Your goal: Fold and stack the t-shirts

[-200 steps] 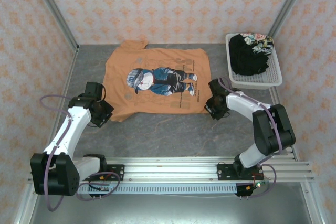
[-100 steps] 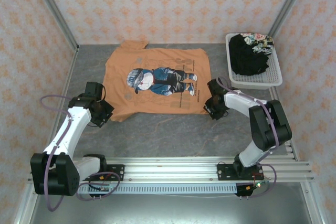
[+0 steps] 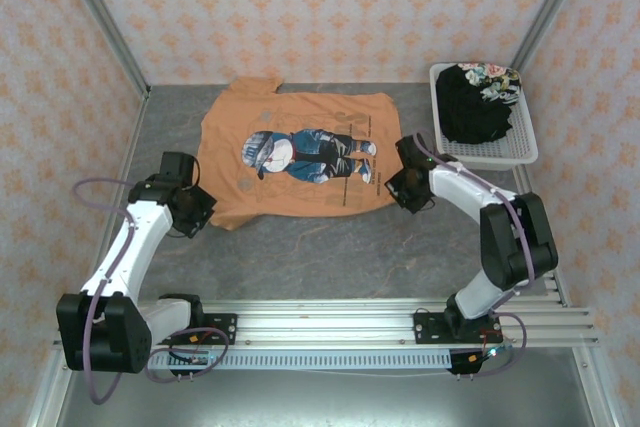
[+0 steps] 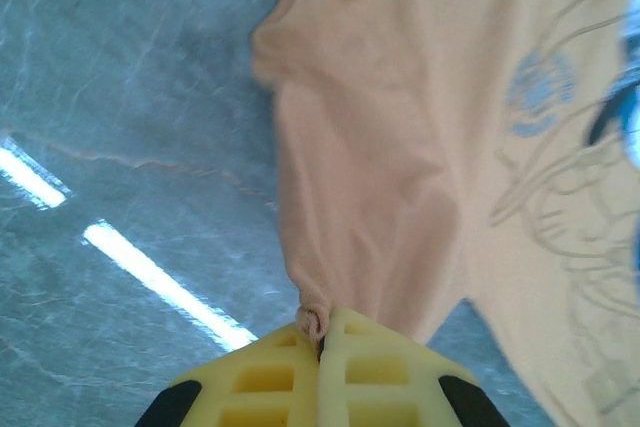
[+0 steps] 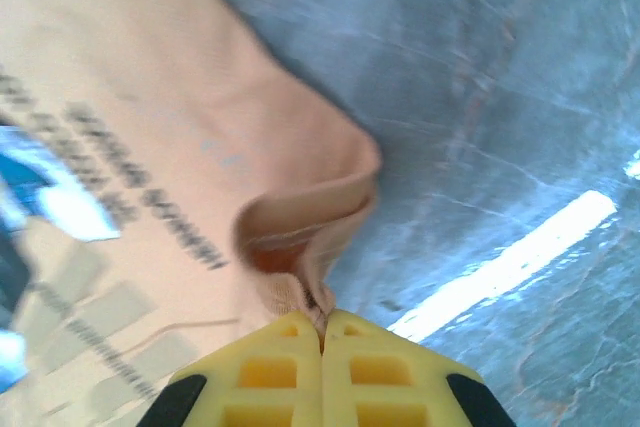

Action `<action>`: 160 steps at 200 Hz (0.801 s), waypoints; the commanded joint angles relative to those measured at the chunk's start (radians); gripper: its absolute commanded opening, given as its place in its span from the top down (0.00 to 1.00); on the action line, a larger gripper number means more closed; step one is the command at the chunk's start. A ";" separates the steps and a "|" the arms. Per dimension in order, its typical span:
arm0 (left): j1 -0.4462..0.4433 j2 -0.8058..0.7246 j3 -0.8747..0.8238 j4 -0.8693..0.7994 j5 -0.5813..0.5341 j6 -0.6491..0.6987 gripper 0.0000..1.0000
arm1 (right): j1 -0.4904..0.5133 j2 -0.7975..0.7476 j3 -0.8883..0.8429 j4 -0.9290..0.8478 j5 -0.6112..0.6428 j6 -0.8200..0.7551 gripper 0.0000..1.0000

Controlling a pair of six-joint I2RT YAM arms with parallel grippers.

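A light orange cotton t-shirt [image 3: 300,112] (cartoon print up) lies on the grey surface [image 3: 320,247]. The left jaws and right jaws each pinch a near corner.

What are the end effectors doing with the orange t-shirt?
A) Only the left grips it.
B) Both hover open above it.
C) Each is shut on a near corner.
C: the left end effector and right end effector each show jaws closed on pinched fabric of the orange t-shirt.
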 commanded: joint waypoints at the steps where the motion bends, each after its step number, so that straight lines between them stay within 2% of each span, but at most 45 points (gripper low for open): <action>1: -0.011 0.017 0.169 -0.010 0.004 -0.035 1.00 | -0.029 -0.066 0.120 -0.094 0.047 -0.060 1.00; 24: -0.012 0.027 0.297 -0.076 -0.011 -0.039 1.00 | -0.056 -0.094 0.188 -0.150 0.045 -0.086 1.00; 42: -0.013 0.001 0.301 -0.123 -0.007 -0.044 1.00 | -0.064 -0.112 0.187 -0.173 0.014 -0.098 1.00; 61: -0.024 -0.052 0.211 -0.155 0.027 -0.054 1.00 | -0.064 -0.135 0.134 -0.184 -0.044 -0.106 1.00; 103: -0.070 -0.209 -0.023 -0.270 0.092 -0.067 1.00 | -0.057 -0.260 -0.106 -0.222 -0.102 -0.136 1.00; 130: -0.168 -0.276 -0.127 -0.297 0.099 -0.115 1.00 | -0.056 -0.322 -0.245 -0.255 -0.127 -0.166 1.00; 160: -0.266 -0.275 -0.166 -0.264 0.050 -0.160 1.00 | -0.057 -0.357 -0.304 -0.287 -0.123 -0.180 1.00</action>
